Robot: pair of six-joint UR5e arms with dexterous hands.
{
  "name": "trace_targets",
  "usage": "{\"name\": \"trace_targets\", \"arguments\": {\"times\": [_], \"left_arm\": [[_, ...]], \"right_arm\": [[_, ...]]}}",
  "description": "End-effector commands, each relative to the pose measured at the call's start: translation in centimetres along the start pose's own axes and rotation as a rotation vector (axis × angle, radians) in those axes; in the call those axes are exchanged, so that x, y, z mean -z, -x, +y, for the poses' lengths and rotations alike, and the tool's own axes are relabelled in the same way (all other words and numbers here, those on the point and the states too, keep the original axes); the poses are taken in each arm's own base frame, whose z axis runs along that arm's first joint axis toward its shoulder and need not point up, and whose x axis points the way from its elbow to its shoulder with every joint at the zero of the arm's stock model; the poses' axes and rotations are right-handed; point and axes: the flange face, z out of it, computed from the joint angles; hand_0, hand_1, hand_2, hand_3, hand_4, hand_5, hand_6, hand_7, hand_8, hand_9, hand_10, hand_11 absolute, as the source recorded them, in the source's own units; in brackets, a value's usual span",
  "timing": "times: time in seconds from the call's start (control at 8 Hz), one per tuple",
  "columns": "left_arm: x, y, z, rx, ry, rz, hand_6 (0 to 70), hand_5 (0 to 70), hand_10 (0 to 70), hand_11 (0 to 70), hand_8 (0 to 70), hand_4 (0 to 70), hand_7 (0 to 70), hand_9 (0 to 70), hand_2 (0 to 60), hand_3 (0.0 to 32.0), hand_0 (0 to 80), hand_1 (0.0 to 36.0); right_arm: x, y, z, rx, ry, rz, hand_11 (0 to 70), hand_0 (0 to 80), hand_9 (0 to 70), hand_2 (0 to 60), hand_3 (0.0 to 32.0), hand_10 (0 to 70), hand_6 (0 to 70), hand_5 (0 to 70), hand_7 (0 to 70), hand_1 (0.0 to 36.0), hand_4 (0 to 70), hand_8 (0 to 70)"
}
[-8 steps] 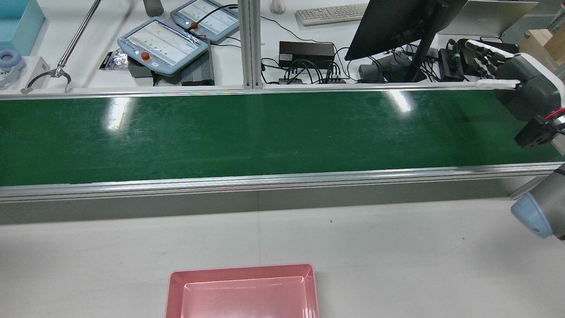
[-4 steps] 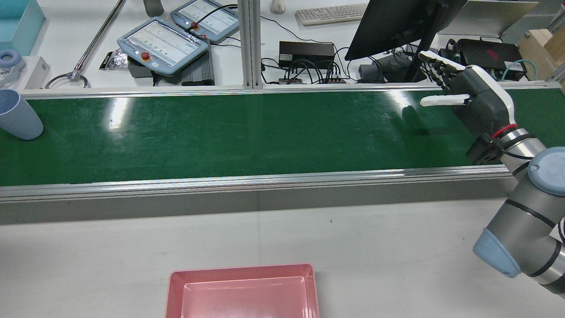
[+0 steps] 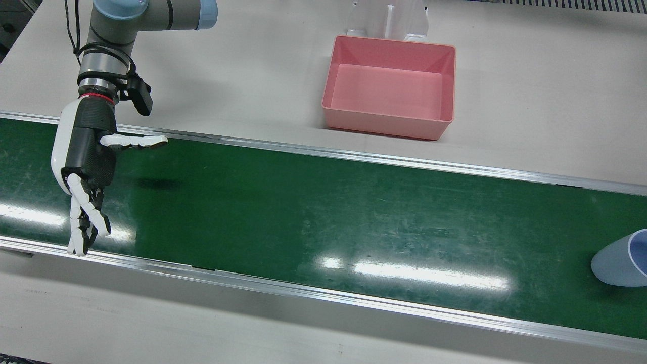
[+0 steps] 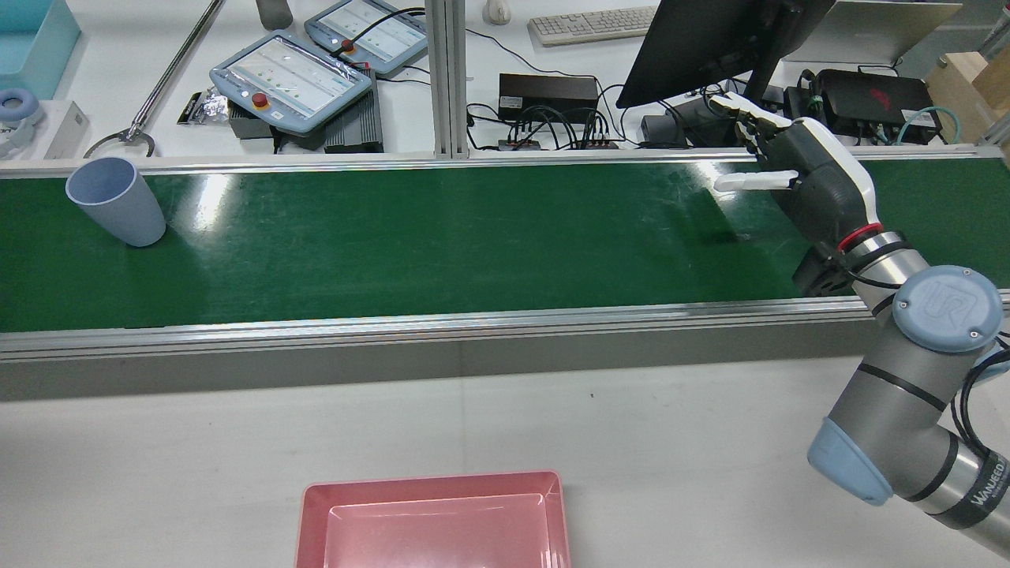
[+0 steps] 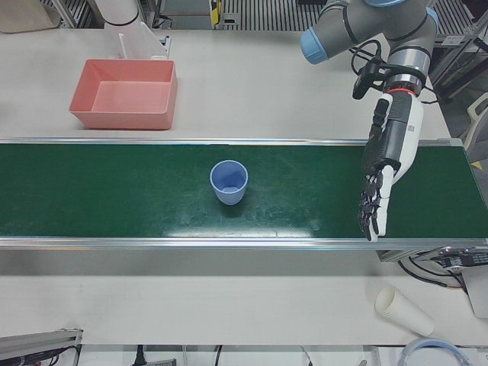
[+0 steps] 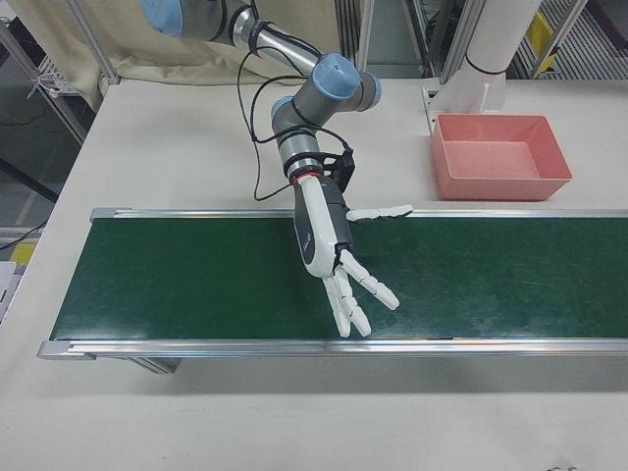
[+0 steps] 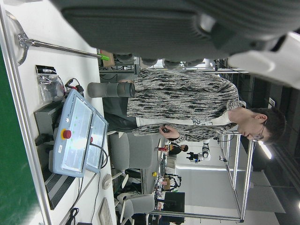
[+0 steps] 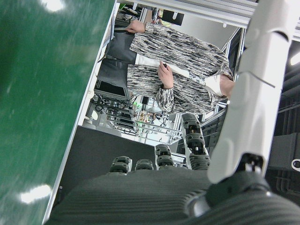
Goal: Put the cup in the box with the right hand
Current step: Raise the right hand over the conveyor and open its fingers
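I am holding the right hand (image 4: 805,181) over the green strip of the bench (image 4: 473,237), fully open, fingers stretched out, thumb sticking sideways, nothing in its grasp. The cup (image 4: 118,201) is standing well apart from it, far off on the thumb side and on the same green strip. The left hand (image 5: 389,160) is hovering just beyond the cup, also spread and empty; I am leaving it out of this.

For this approach I am thinking of bringing the right hand low, palm facing the cup's wall, thumb on one side and fingers on the other, so they can wrap around the middle of the body rather than the rim. I am planning to close gently, since it looks light and likely to tip or skid on the glossy surface.

The cup is showing as pale blue-grey, smooth, upright with its mouth up, tapering to a narrower base, and empty. The pink box (image 4: 430,481) is waiting behind the right hand's wrist side, off the green strip
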Motion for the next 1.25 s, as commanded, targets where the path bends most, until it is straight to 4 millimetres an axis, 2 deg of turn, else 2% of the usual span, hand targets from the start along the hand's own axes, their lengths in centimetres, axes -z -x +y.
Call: {"name": "trace_targets", "arguments": {"times": [0.0,0.12,0.38,1.12], "left_arm": [[0.0,0.0,-0.1,0.0,-0.001,0.0,0.0,0.0,0.0,0.0,0.0,0.0,0.0,0.0,0.0,0.0,0.0,0.0],[0.0,0.0,-0.1,0.0,-0.001,0.0,0.0,0.0,0.0,0.0,0.0,0.0,0.0,0.0,0.0,0.0,0.0,0.0],[0.0,0.0,0.0,0.0,0.001,0.0,0.0,0.0,0.0,0.0,0.0,0.0,0.0,0.0,0.0,0.0,0.0,0.0],[0.0,0.0,0.0,0.0,0.001,0.0,0.0,0.0,0.0,0.0,0.0,0.0,0.0,0.0,0.0,0.0,0.0,0.0]], "right_arm": [[0.3,-2.4,-1.1,0.016,-0.039,-0.013,5.6,53.7,1.8,0.0,0.0,2.4,4.6,6.1,11.3,18.8,0.2,0.5],[0.3,-2.9,-1.9,0.023,-0.052,-0.007,5.9,52.6,1.6,0.0,0.0,2.7,4.4,6.0,10.8,17.8,0.0,0.6],[0.3,-2.9,-2.1,0.026,-0.055,-0.006,5.9,51.5,1.5,0.0,0.0,2.7,4.2,5.7,10.0,16.6,0.0,0.7],[0.4,-3.5,-2.6,0.033,-0.064,0.005,5.9,51.1,1.8,0.0,0.0,2.7,4.3,5.7,9.9,16.3,0.0,1.2]]}}
